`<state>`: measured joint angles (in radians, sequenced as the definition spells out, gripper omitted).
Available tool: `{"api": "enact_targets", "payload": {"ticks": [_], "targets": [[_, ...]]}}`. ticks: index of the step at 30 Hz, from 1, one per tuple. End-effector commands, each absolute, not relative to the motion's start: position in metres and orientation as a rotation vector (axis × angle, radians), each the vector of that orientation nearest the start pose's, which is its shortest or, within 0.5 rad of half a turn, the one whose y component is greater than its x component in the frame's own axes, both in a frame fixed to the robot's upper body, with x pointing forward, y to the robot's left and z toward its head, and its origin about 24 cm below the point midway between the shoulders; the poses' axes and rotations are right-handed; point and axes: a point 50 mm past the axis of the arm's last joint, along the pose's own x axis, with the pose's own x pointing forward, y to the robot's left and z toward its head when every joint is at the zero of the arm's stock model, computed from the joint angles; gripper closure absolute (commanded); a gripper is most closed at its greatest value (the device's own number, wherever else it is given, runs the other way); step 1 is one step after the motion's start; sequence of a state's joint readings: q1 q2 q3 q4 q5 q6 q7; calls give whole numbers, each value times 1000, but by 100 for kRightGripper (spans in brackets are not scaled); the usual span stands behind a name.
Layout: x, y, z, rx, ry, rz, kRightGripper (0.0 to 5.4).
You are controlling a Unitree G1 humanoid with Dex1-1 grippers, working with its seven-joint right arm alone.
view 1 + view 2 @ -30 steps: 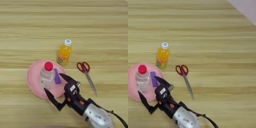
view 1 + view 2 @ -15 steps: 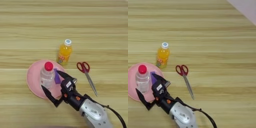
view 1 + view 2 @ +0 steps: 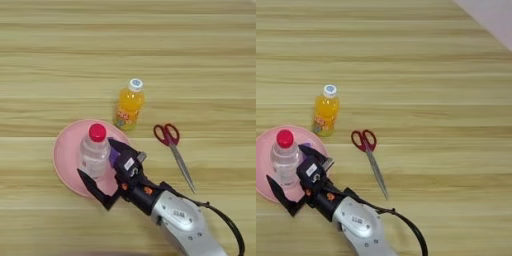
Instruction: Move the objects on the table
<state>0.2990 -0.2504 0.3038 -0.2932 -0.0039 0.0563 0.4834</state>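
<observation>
claw (image 3: 102, 172): spread wide, one black finger up by the bottle's right side, the other low on the near-left, so the bottle's base sits pretty much in the gap. Not pinching anything as far as I can see.

clear bottle with red cap (image 3: 94, 152): standing upright on the pink plate (image 3: 64, 157), just up and left of the claw, basically between the fingers. Can't tell if either finger is touching it.

long axis: bottle is vertical, so the fingers are coming at it side-on across its lower body.

purple thing (image 3: 114, 156): small, on the plate right next to the bottle, tucked by the upper finger. Could get in the way, I'd guess.

arm (image 3: 182, 225): silver forearm comes in from the bottom right, angled up-left toward the plate, cable trailing off behind it.

orange-drink bottle (image 3: 128, 104): upright on the surface (image 3: 210, 75), just past the plate's far-right edge, clear of the claw.

scissors (image 3: 175, 152): flat on the surface right of the plate, red handles away from the robot, blades pointing back toward it, well apart from the claw.

my read: looks set to close on the clear bottle.
</observation>
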Motion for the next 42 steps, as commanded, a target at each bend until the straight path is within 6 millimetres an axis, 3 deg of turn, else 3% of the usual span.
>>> {"api": "enact_targets", "payload": {"ticks": [1, 22, 33, 42], "targets": [[184, -102, 43, -160, 57, 755, 3], [208, -97, 37, -177, 80, 747, 3], [211, -97, 35, -172, 85, 736, 3], [215, -94, 40, -159, 60, 720, 119]]}}
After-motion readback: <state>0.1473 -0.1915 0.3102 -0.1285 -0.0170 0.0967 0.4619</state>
